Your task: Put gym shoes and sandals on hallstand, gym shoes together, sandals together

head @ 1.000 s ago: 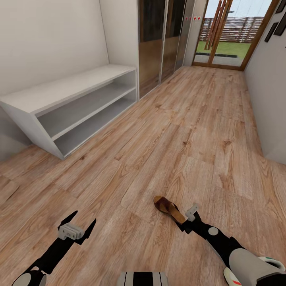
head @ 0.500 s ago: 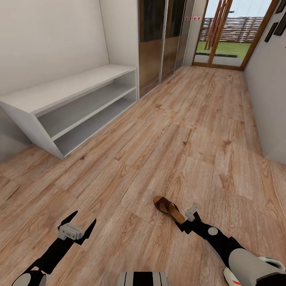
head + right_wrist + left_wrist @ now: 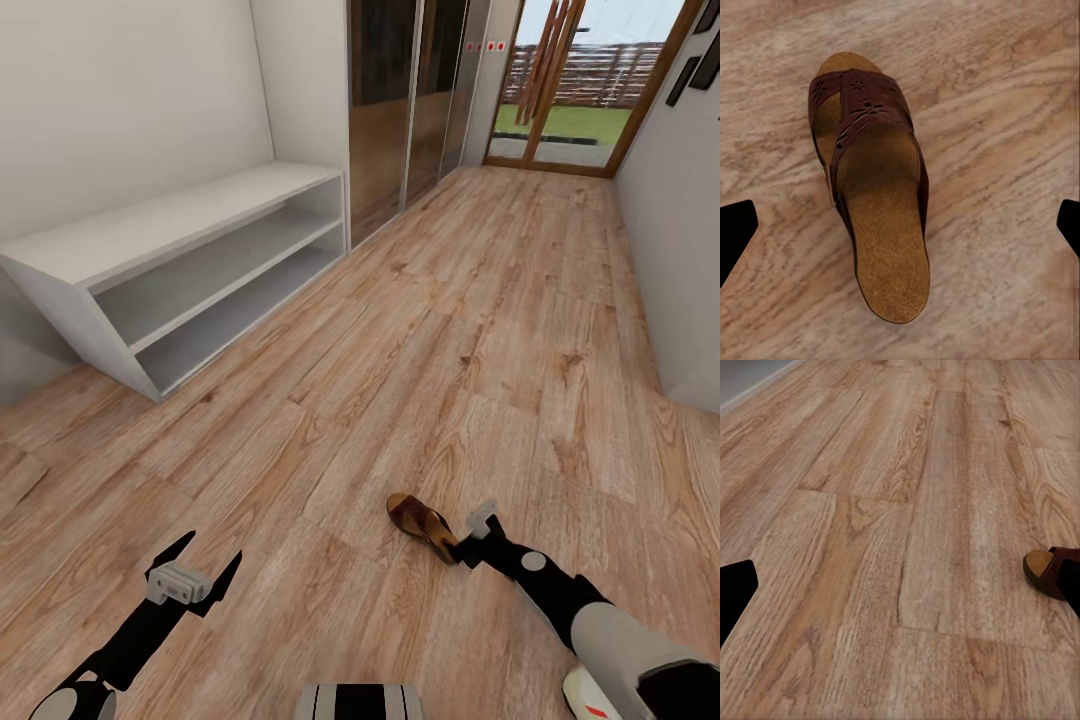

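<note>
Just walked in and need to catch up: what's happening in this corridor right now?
A two-armed robot is tidying shoes. Its right end effector, open, hovers over a brown sandal lying on the wood floor, fingers either side in the right wrist view. The left end effector is open and empty above the floor. The grey shoe rack by the wall holds nothing yet.
</note>
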You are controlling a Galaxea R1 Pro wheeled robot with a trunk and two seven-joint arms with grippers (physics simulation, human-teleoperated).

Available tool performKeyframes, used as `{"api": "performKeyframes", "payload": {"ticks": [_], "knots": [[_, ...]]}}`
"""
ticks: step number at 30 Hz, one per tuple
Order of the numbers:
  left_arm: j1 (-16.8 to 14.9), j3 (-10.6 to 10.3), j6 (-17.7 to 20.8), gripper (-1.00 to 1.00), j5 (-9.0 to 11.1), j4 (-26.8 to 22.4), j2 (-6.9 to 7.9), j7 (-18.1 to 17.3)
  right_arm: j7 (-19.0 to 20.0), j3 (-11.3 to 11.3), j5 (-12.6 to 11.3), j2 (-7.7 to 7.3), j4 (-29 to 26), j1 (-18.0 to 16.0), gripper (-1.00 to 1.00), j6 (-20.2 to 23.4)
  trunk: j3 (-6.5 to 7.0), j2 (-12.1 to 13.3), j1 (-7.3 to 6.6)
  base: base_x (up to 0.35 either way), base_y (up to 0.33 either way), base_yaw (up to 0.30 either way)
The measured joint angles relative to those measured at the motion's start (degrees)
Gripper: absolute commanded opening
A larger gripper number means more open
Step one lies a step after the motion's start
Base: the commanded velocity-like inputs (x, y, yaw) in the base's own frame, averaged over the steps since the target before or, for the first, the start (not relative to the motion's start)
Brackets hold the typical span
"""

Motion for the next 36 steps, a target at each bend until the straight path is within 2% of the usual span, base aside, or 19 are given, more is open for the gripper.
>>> {"api": "performKeyframes", "payload": {"ticks": [4,13,36], "knots": [[0.0,0.0,0.0,1.0,0.0,0.0,0.0,0.0,0.0,0.0,0.0,-0.63,0.4,-0.9,1.0,-0.1,0.0,0.0,0.0,0.0,0.0,0.0],[0.0,0.0,0.0,1.0,0.0,0.0,0.01,0.0,0.0,0.0,-0.1,-1.02,0.6,-1.1,1.0,-0.7,0.0,0.0,0.0,0.0,0.0,0.0],[0.0,0.0,-0.1,1.0,0.0,0.0,0.0,0.0,0.0,0.2,0.1,-0.77,0.7,-1.0,1.0,-0.8,0.0,0.0,0.0,0.0,0.0,0.0]]}}
